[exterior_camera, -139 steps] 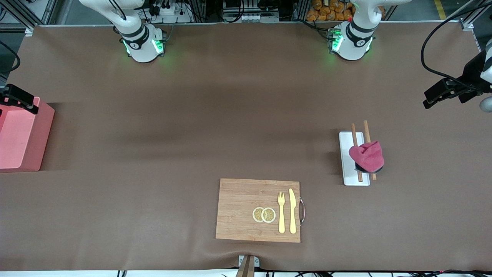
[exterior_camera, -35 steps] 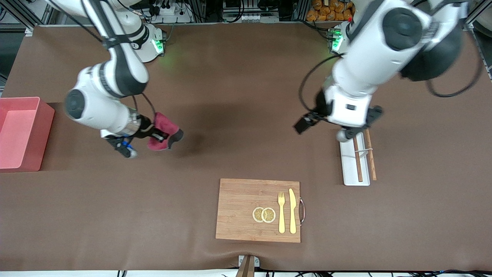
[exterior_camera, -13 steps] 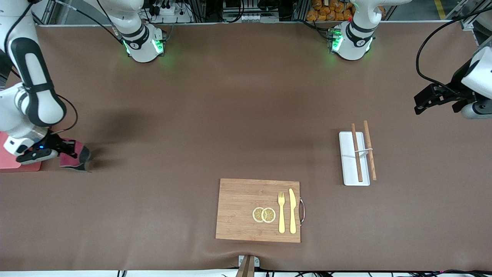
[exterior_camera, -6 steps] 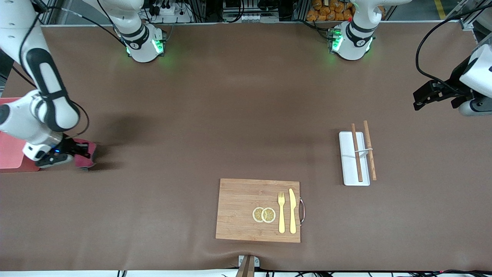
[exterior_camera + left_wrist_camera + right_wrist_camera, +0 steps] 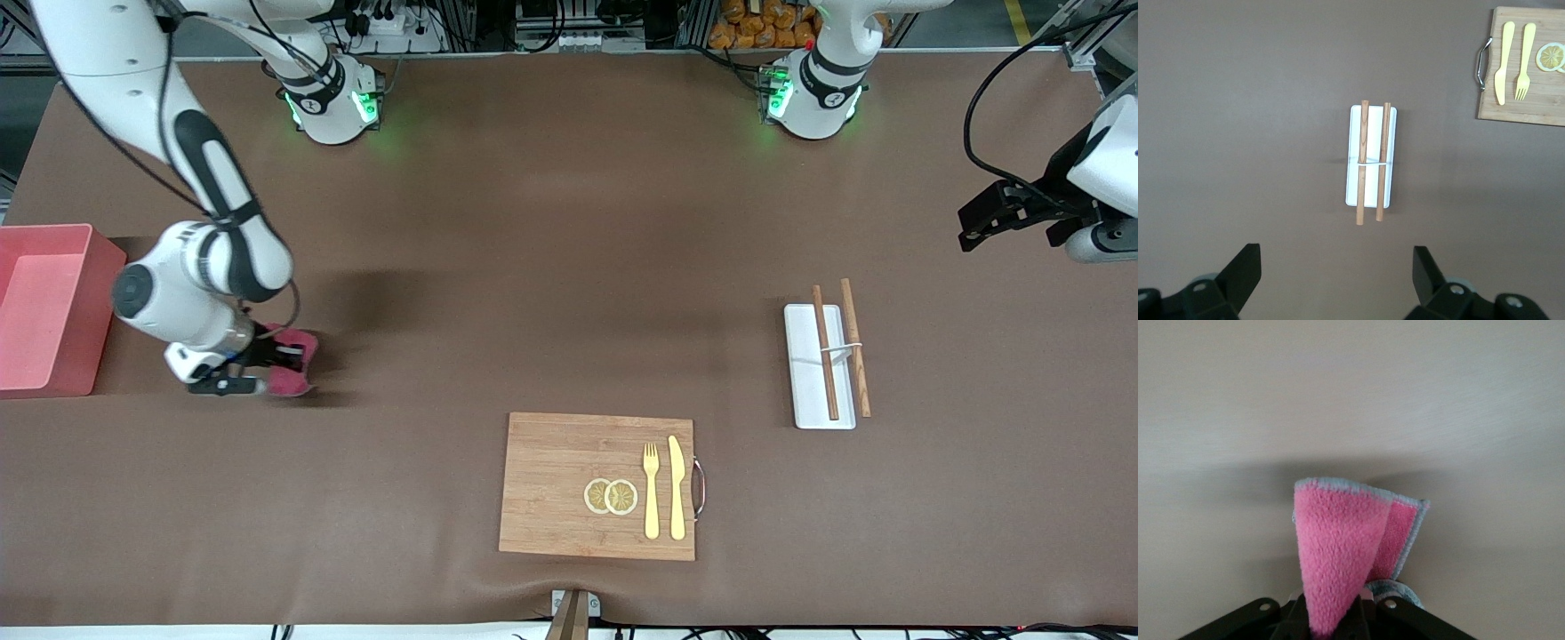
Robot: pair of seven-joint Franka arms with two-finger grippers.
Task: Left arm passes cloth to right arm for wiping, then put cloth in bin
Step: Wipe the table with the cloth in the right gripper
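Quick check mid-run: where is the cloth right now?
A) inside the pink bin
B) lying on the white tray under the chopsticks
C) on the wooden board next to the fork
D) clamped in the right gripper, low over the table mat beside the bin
D: the right gripper is shut on the cloth over bare table beside the bin; the left gripper hangs open, waiting above the white tray.

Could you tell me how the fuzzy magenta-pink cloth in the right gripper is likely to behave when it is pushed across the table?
The fuzzy magenta-pink cloth folds and droops from the right gripper, so it is probably floppy and would bunch rather than slide flat. Its fleecy pile suggests it drags on the brown table mat, not slips. It looks light, unlikely to roll.
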